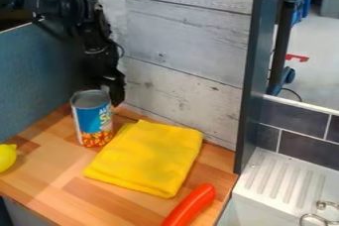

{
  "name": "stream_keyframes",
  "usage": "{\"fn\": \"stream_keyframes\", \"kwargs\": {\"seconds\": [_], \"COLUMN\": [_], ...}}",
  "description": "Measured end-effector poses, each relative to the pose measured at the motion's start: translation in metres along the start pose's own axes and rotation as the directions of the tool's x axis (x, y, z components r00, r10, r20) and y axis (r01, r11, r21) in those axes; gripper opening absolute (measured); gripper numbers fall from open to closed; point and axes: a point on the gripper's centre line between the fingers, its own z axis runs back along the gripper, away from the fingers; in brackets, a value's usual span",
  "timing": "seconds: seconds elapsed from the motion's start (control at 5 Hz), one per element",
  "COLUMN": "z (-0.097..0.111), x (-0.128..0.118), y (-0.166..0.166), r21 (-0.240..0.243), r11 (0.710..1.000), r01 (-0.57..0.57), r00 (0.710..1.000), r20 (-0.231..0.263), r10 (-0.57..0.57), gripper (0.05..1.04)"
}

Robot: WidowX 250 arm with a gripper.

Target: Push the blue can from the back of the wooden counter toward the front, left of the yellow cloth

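The black gripper [115, 94] is hanging at the rear of the can [92, 121], right by its rim; whether it is open or closed, or touching the can, I cannot tell. The can is standing upright on the wooden surface [79, 190], near the whitewashed plank wall [182, 36]. Just beside it, a folded yellow cloth [149, 157] is lying flat. Farther out, a long red object [191, 205] is lying near the cloth's front corner, and a yellow lemon [6, 157] is resting at the left edge. Beyond a dark upright panel [255, 66], a white ribbed drainboard [281, 176] is sitting below dark tiles [308, 145].
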Motion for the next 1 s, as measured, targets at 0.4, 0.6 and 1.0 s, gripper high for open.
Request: {"fn": "stream_keyframes", "kwargs": {"seconds": [0.4, 0.6, 1.0], "z": [0.014, 0.026, 0.031], "x": [-0.037, -0.059, -0.102], "y": [-0.010, -0.003, 0.007], "r21": [-0.029, -0.010, -0.013], "r11": [0.999, 0.998, 0.999], "r01": [0.040, 0.056, 0.049], "r00": [0.990, 0.978, 0.944], "r20": [-0.135, -0.200, -0.325], "r10": [-0.043, -0.057, -0.051], "gripper": [1.008, 1.008, 1.008]}}
